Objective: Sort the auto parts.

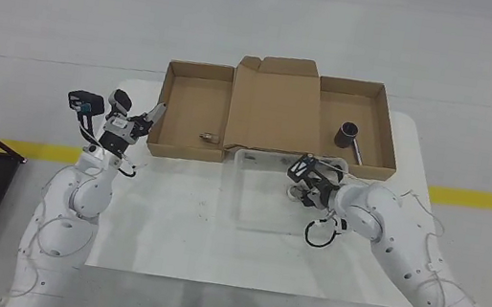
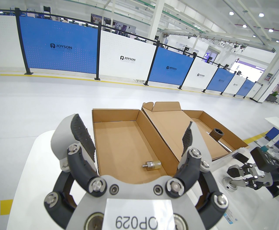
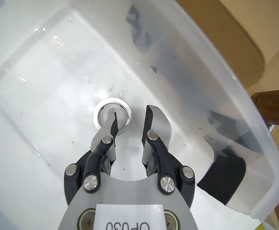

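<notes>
left end effector [image 2: 133, 119]: was spread wide, near the box [image 2: 113, 135]
right end effector [image 3: 131, 111]: was spread too, straddling the ring [image 3: 96, 116] rim

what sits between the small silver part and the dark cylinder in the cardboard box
The middle cardboard flap lies between the small silver part and the dark cylinder, clearest in the top view.

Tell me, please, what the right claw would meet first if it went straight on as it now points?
Most likely the metal ring on the floor of the clear bin: the right claw points down at it, one fingertip seemingly inside the ring.
</notes>
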